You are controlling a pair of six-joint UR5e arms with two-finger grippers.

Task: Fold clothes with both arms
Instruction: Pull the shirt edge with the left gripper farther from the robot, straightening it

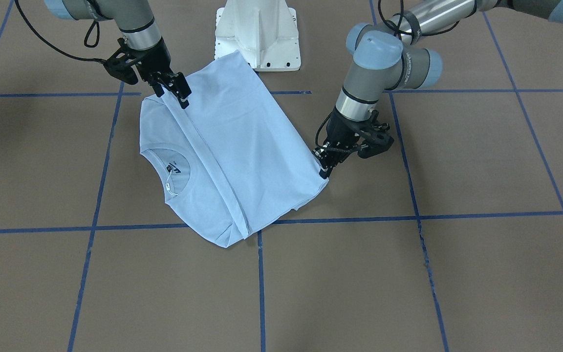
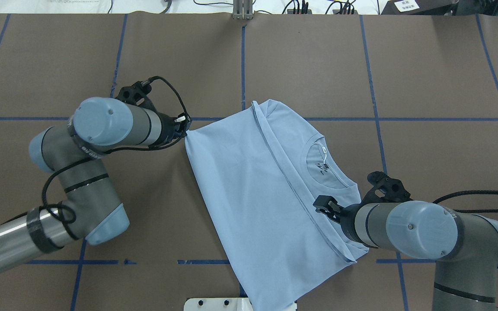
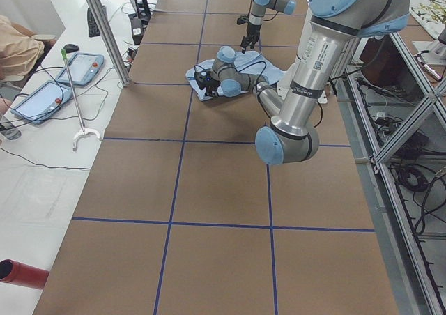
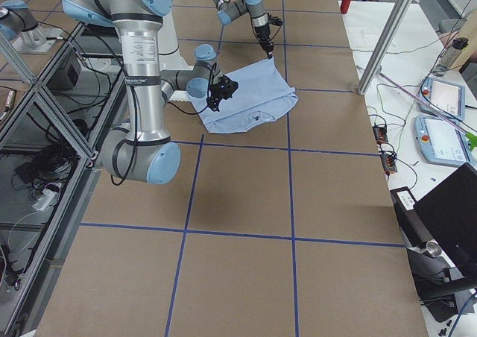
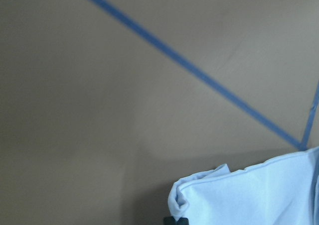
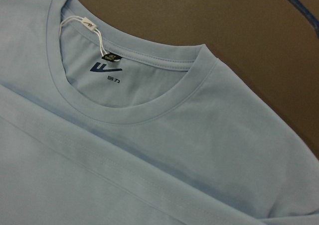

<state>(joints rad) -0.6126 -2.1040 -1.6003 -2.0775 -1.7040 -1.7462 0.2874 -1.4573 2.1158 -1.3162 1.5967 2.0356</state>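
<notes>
The light blue T-shirt (image 2: 249,185) lies folded on the brown table, its hem edge running across it beside the collar (image 2: 339,186). The dark neck label (image 6: 107,68) and a white tag show; the chest print is hidden. My left gripper (image 2: 184,129) sits low at the shirt's far left corner, shut on that corner (image 5: 199,195); it also shows in the front view (image 1: 324,165). My right gripper (image 2: 324,206) hovers open over the hem edge just near the collar, holding nothing; the front view (image 1: 174,92) shows its fingers apart.
The white pedestal base (image 1: 257,34) stands right at the shirt's near end. Blue tape lines (image 1: 262,283) divide the brown table surface. Tablets and cables lie off the table's far side (image 3: 42,92).
</notes>
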